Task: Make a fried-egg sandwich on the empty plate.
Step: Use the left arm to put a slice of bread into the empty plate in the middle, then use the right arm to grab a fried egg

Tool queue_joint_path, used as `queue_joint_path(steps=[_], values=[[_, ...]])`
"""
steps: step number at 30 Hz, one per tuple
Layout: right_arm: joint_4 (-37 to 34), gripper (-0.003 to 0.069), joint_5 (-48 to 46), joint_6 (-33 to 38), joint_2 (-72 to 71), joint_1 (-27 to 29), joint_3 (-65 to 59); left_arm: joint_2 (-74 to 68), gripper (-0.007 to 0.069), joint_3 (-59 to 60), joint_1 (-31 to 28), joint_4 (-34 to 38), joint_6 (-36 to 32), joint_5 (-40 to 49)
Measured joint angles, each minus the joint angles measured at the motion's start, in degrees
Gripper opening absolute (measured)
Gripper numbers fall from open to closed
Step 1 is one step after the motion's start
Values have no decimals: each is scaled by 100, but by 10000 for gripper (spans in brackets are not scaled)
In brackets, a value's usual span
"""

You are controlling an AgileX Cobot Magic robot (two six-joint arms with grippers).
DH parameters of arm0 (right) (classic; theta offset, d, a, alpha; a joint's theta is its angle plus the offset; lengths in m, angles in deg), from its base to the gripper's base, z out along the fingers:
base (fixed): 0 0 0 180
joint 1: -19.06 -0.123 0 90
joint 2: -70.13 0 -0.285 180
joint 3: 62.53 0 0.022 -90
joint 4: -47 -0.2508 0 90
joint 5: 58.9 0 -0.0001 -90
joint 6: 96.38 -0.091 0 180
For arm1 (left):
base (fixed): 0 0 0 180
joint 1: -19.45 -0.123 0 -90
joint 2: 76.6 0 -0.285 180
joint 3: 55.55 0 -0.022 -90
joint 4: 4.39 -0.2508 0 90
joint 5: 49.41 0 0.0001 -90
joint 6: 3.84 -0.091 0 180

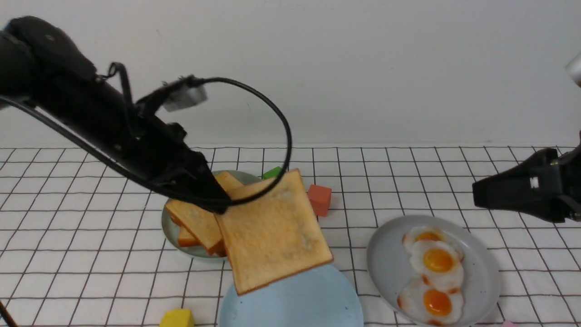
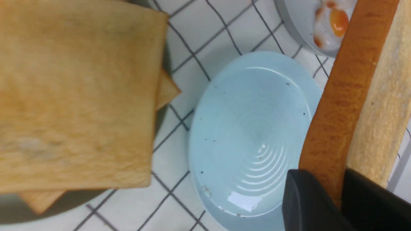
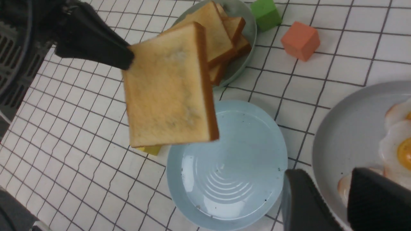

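1. The pale green plate [image 1: 169,234] carries the spare toast slices [image 1: 195,223], piled askew. They are the bread supply; a second slice for the sandwich would presumably come from here.
2. The left gripper [image 1: 221,206] is closed down to the thickness of the bread, its fingers pinching one slice near an edge. Nothing else is in its grasp.
3. The held toast slice [image 1: 278,234] hangs tilted in the air, between the pile and the light-blue plate. I judge it to be the sandwich's bottom slice, on its way to being laid down.
4. The light-blue plate [image 1: 295,302] is bare: no bread, no egg. So the build stands at its very start, with one slice picked up and none placed. Lowering this slice flat and central looks like the next move; let go while tilted, it could land over the rim.
5. The grey plate [image 1: 383,254] holds three fried eggs [image 1: 436,262], partly overlapping. Moving one onto the bread is left to do, then capping it with another slice.
6. The right gripper [image 1: 475,194] has its fingers parted with nothing between them, above the tabletop near the eggs. It seems well placed to fetch the filling.
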Motion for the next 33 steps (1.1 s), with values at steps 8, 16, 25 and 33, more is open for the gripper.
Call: queue_joint_path(steps=[8,16,25,33], values=[[173,245,31,11,0,-141,0,-777,106,0,657,-494,174,-241],[222,245,276,3,0,-142,0,-1156,224,0,882,-799,702,-529],[785,295,589,-973,277,-142,0,-555,561,0,888,-1391,1516,-328],[1442,418,1207,-1870,1768,-91,-62,978,556,0,1017,-1230,1854,-233]])
